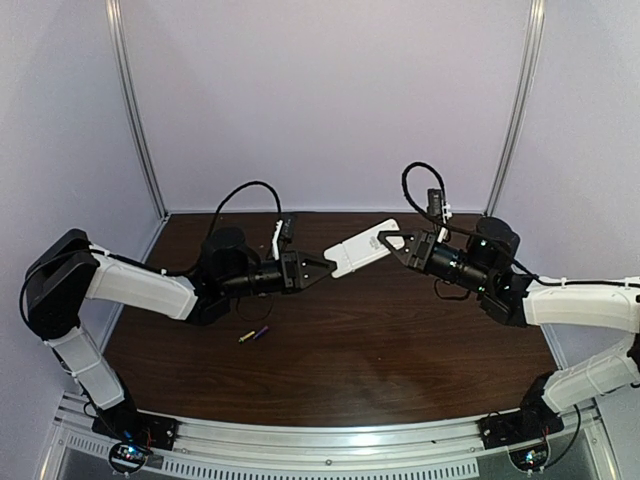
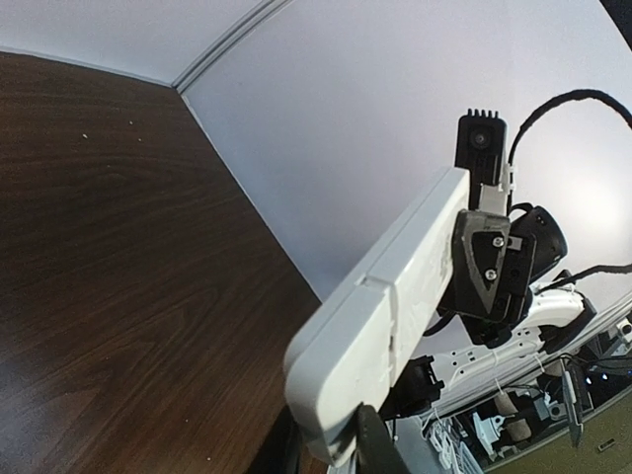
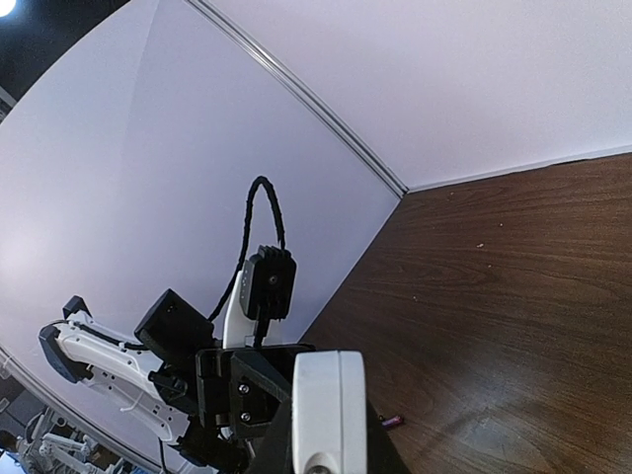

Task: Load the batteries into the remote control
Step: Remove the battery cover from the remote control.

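The white remote control (image 1: 362,248) hangs in the air over the back of the table, held at both ends. My left gripper (image 1: 325,268) is shut on its lower left end, and my right gripper (image 1: 390,240) is shut on its upper right end. From the left wrist the remote control (image 2: 385,306) runs up to the right from my left gripper (image 2: 341,446), a seam crossing its plain side. From the right wrist the remote control (image 3: 331,405) shows edge-on between the dark fingers of my right gripper (image 3: 331,439). The batteries lie on the table, one yellowish (image 1: 246,337) and one dark (image 1: 263,331).
The dark wooden table (image 1: 400,340) has a metal rail along its near edge (image 1: 330,440). White walls with corner posts (image 1: 135,110) close in the back and sides. The dark battery (image 3: 392,421) also shows on the wood below the remote.
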### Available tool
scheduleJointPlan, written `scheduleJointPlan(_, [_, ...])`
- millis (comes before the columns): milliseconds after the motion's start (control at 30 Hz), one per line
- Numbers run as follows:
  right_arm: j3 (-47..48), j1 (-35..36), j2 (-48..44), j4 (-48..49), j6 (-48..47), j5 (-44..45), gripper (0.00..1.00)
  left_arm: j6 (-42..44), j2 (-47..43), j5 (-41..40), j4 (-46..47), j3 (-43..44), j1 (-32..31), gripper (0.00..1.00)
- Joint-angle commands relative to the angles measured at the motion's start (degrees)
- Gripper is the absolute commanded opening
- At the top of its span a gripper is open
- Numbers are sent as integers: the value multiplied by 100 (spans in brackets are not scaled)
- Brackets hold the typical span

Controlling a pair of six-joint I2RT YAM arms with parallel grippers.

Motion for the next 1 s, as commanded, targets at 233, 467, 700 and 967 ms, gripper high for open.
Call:
scheduleJointPlan(233, [-18,-57,-234,-511,-250,612,0,164,-161,60,449,-129,18,0])
scheduleJointPlan(467, [-85,-183,-243,-393,-111,565,0,88,-172,58,637,-228,18,0])
scheduleJointPlan(700, [-136,-269,-216,-183,54,325,0,102,-105,22,642,-213,22,12])
scheduleJointPlan(967, [-122,-283,-64,40,165,92,0,143,-4,96,635,-24,6,46])
